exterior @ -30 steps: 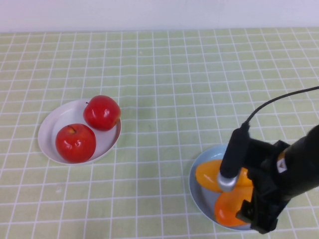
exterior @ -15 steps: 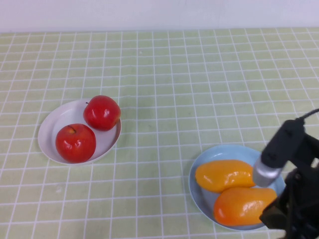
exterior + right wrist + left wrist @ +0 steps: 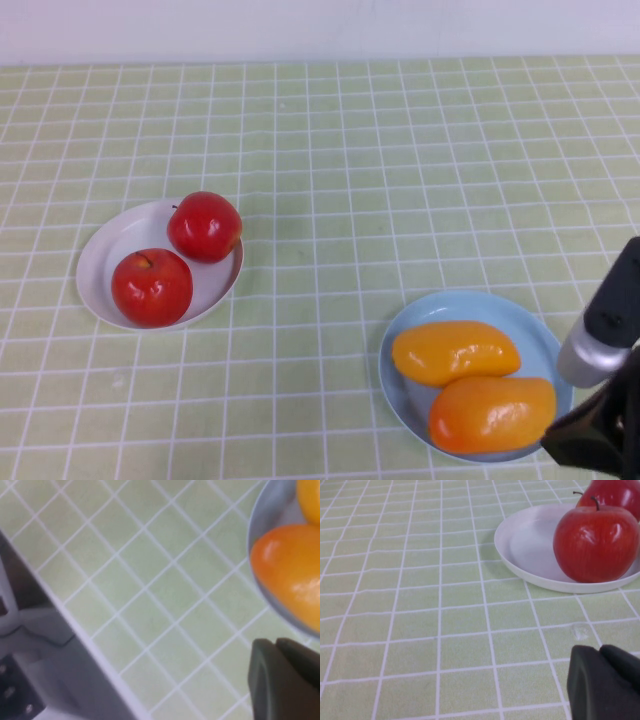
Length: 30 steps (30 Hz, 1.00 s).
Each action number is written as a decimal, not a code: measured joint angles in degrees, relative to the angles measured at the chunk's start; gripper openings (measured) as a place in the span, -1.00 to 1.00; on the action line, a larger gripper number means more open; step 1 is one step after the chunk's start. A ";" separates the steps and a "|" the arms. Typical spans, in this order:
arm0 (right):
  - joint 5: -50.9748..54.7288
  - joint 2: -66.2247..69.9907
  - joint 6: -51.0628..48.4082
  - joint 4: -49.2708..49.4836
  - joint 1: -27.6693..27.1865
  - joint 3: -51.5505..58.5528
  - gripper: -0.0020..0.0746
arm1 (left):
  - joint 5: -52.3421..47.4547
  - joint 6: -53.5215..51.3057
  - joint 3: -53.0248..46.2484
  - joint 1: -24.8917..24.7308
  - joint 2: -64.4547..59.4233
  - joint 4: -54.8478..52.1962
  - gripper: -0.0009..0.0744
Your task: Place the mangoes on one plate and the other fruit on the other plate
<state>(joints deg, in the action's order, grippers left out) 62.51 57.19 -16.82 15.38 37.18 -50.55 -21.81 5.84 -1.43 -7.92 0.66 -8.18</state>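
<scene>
Surface: a table covered by a light green cloth (image 3: 340, 180) with a white grid; a pale wall (image 3: 320, 25) stands behind its far edge.
White plate (image 3: 110, 255): on the robot's left side, carrying both red apples (image 3: 205, 226), which touch each other.
Blue plate (image 3: 520, 320): near the right front, carrying both mangoes (image 3: 455, 352), one against the other.
Right gripper (image 3: 287, 680): at the near right corner, just beside the blue plate; its fingers are pressed together and hold nothing.
Left gripper (image 3: 605, 682): low over the cloth, near the white plate; fingers also together, empty.
</scene>
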 joint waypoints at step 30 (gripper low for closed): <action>-44.47 -43.95 0.00 5.94 -37.90 42.19 -0.99 | 0.00 0.00 0.00 0.00 0.00 0.00 -0.98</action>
<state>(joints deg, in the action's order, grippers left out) 18.03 13.24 -16.82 21.32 -0.72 -8.36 -21.81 5.84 -1.43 -7.92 0.66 -8.18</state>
